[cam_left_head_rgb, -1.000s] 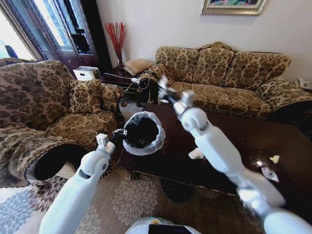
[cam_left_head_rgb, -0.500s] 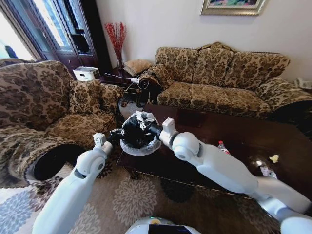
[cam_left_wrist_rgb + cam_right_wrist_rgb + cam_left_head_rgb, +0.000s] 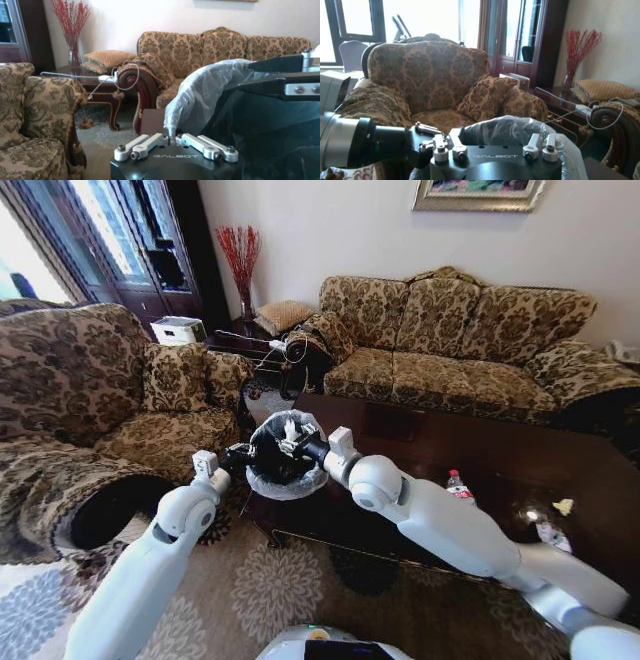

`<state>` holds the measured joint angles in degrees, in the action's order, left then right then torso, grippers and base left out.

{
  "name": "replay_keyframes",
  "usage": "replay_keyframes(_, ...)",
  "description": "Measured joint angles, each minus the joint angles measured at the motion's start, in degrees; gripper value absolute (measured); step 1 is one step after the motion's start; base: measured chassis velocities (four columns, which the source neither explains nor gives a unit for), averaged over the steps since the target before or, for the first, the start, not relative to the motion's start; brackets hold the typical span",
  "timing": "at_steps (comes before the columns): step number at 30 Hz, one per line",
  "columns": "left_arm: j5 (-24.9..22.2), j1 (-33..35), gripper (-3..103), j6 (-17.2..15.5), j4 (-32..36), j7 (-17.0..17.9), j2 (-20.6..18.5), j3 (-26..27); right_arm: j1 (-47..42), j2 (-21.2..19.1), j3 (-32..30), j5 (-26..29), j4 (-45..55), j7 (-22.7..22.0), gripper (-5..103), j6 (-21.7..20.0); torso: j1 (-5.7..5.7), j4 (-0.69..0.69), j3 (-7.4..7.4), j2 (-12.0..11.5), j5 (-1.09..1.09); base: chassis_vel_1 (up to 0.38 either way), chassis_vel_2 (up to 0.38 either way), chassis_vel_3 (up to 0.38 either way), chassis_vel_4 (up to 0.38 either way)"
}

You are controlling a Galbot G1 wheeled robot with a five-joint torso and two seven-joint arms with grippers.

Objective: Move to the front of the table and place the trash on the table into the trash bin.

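Over the mouth of the trash bin (image 3: 283, 482), the right gripper (image 3: 289, 438) is hovering with its fingers (image 3: 272, 87) spread apart; the left wrist view is showing two dark bars with an open gap and nothing visible between them. At the bin's left rim, the left gripper (image 3: 173, 139) is pinching the ruffled whitish bag, its fingers clenched on the plastic and steadying the bin at the left corner of the desk (image 3: 400, 430) (whether the bin is resting on the desk or hanging off it cannot be told). The right forearm is stretching leftward across the desk front to reach this spot.

Trash is lying on the desk well apart from both sets of fingers, all of it toward the robot's right: a crumpled white piece, now hidden under the right arm, nearest, then a small clear bottle (image 3: 458, 485) with a red label, a yellowish scrap (image 3: 565, 506) and a clear wrapper (image 3: 548, 532) close to the right edge. The bottle is lying on its side, its long axis seemingly running away from the robot, cap end toward the sofa (image 3: 450, 330).

Judged from this layout, the free right arm is the nearer one to these items, since the left is occupied with the bag; any coming reach would be running rightward from the bin, with the white piece met first.
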<state>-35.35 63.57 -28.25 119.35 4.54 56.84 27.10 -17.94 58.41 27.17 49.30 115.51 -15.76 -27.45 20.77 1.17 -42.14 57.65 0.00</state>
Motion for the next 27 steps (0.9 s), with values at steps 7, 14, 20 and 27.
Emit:
replay_keyframes(7,0.3,0.0,1,-0.1,-0.2,-0.1,0.3,-0.1,-0.5,0.2,-3.5,-0.4,1.0,0.2,97,1.7,0.00,0.00,0.00,0.0,0.00,0.000,0.000,0.000,0.000)
replay_keyframes(14,0.8,0.4,1,-0.2,-0.2,-0.4,0.1,0.6,-3.7,-3.6,-13.3,-1.3,0.7,-2.3,100,3.9,0.00,0.02,0.00,0.0,0.00,0.000,0.000,0.000,0.000)
replay_keyframes(20,0.8,1.2,1,0.4,0.1,-0.7,-0.1,1.8,-18.1,-7.9,-32.0,-8.0,-9.0,-0.1,100,4.3,0.01,0.02,0.00,0.0,0.03,0.000,0.000,0.000,0.000)
replay_keyframes(27,1.0,1.4,1,0.7,0.2,-0.7,0.1,2.0,-37.4,-5.0,-44.7,-13.5,-12.8,5.2,100,6.4,0.00,-0.02,0.00,0.0,0.03,-0.051,-0.055,-0.073,-0.060)
